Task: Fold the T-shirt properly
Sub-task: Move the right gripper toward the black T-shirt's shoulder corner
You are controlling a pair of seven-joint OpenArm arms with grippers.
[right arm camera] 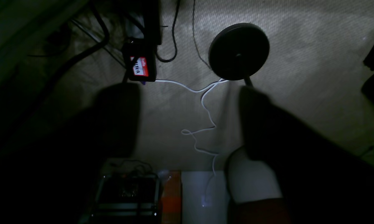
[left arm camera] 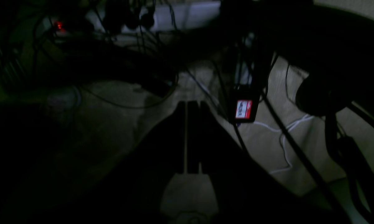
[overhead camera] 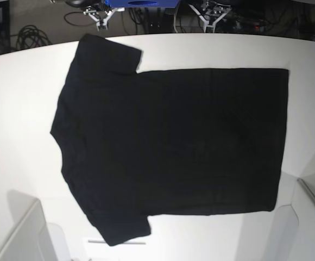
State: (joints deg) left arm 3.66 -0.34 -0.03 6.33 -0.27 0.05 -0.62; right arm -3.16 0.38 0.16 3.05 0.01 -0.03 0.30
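Observation:
The T-shirt (overhead camera: pixel 174 141) lies spread flat on the white table (overhead camera: pixel 16 81), plain black side up, with its neck end to the left and its hem to the right. One sleeve points to the far edge and the other to the near edge. Neither gripper shows in the base view. My left gripper (left arm camera: pixel 193 104) is shut with nothing between its fingers and hangs over a dim carpeted floor. My right gripper (right arm camera: pixel 187 90) is open and empty, its dark fingers (right arm camera: pixel 118 118) wide apart over the same floor. The shirt shows in neither wrist view.
White arm parts stand at the near left (overhead camera: pixel 21 234) and near right (overhead camera: pixel 309 217) corners of the table. On the floor are a round black stand base (right arm camera: pixel 238 51), a loose white cable (right arm camera: pixel 205 118), a black box with a red label (right arm camera: pixel 139 66) and several dark cables.

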